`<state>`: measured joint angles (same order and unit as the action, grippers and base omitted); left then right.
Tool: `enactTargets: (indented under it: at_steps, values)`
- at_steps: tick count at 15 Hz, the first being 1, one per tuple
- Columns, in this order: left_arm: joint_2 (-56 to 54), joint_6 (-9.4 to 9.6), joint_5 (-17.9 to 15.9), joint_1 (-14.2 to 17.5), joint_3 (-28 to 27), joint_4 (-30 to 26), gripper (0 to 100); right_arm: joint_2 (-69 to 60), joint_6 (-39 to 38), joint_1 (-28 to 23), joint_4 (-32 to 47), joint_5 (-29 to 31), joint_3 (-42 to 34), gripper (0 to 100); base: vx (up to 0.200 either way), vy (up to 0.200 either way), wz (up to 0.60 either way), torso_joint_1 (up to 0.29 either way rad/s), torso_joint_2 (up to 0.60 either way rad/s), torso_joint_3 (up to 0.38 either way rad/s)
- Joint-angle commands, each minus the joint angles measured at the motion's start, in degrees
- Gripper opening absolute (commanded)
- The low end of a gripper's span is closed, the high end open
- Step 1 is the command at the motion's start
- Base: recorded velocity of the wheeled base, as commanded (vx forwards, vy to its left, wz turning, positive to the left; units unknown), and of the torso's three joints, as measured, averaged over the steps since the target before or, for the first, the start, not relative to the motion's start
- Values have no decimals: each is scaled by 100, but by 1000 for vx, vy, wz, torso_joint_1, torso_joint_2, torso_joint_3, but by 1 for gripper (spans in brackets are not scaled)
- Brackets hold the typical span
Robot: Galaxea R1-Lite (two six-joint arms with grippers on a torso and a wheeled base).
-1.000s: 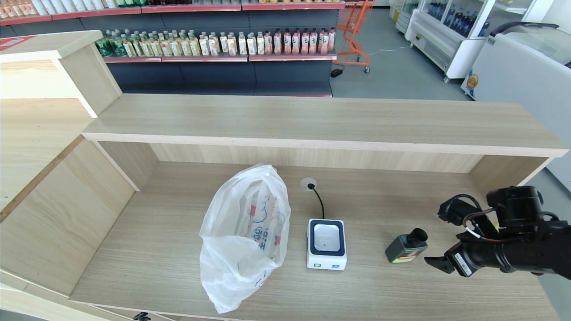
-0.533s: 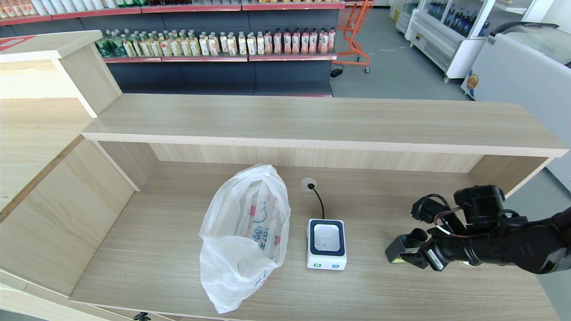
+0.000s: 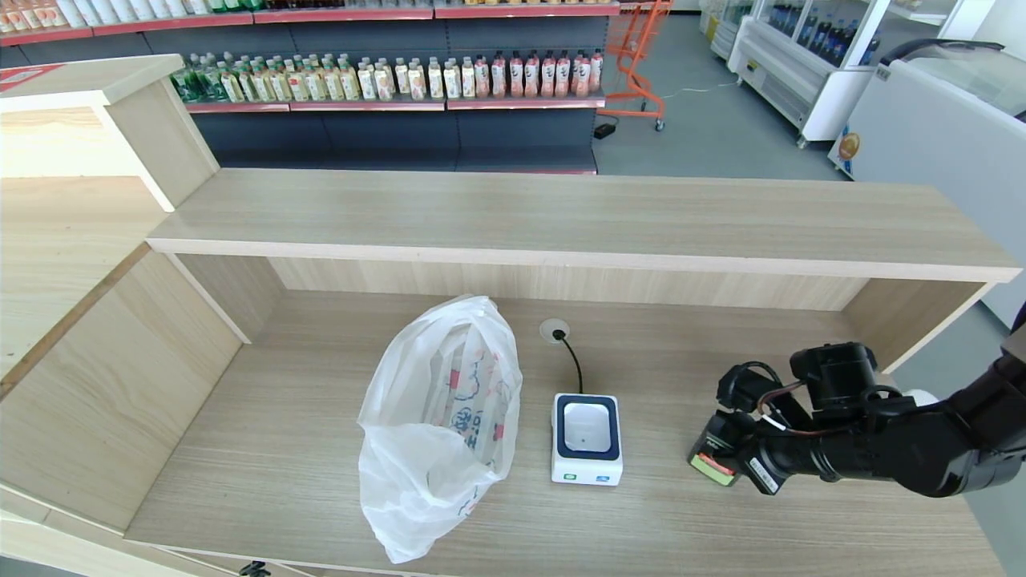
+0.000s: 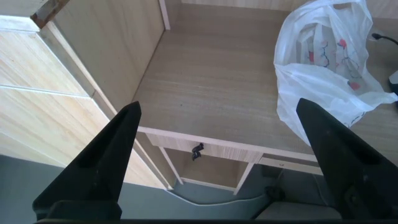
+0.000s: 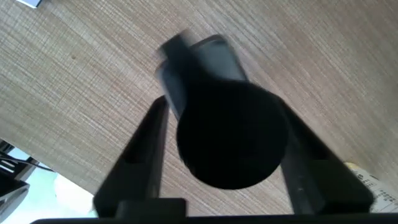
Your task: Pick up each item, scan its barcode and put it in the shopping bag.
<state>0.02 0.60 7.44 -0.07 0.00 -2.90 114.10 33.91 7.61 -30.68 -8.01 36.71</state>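
our right tool (image 3: 721,449) is clamped on the dark bottle (image 3: 708,465) down at the table (image 3: 321,449), right of the scanner (image 3: 587,437); scanning and bagging it remain. our left tool (image 4: 217,106) hangs open.

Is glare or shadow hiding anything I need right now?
Head view: scanner window has a soft sheen, no hard glare; bottle evenly lit. Right wrist view: the bottle's cap is a black mass, its detail lost. Left wrist view: left gripper fingers silhouetted dark; shopping bag bright but readable.
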Motion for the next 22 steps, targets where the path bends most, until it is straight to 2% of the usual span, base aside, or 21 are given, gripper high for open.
enactTargets:
  at_steps: [1,7,9,11,12,13,14,15,16,17,18,20,22]
  values:
    - [-2,2,3,-1,0,0,100,42,1,22,-8,1,12,0,0,0,0,0,0,0]
    - [-2,2,3,-1,0,0,100,-512,-34,-14,-245,-96,-190,0,0,0,0,0,0,0]
    - [-2,2,3,-1,0,0,100,-1303,-25,-181,-263,-87,-313,0,0,0,0,0,0,0]
    - [-2,2,3,-1,0,0,100,-2472,107,-392,-676,-96,-770,0,0,0,0,0,0,0]
    - [-2,2,3,-1,0,0,100,-3201,880,-532,-869,-148,-1192,0,0,0,0,0,0,0]
    - [-2,2,3,-1,0,0,100,-3386,1548,-576,-843,-456,-1183,0,0,0,0,0,0,0]
    - [-2,2,-5,-1,0,0,100,-3412,2093,-576,-895,-1089,-1174,0,0,0,0,0,0,0]
    - [-2,2,3,-1,0,0,100,-3404,2770,-567,-1001,-2073,-1174,0,0,0,0,0,0,0]
    - [-2,2,3,-1,0,0,100,-3395,3438,-585,-992,-2811,-1174,0,0,0,0,0,0,0]
    - [-2,2,3,-1,0,0,100,-3395,4800,-602,-878,-3778,-1174,0,0,0,0,0,0,0]
    - [-2,2,3,-1,0,0,100,-3412,5863,-585,-693,-4262,-1174,0,0,0,0,0,0,0]
    - [-2,2,3,-1,0,0,100,-3377,8729,-567,-271,-5140,-1166,0,0,0,0,0,0,0]
    - [-2,2,3,-1,0,0,100,-3272,10320,-383,546,-5176,-1166,0,0,0,0,0,0,0]
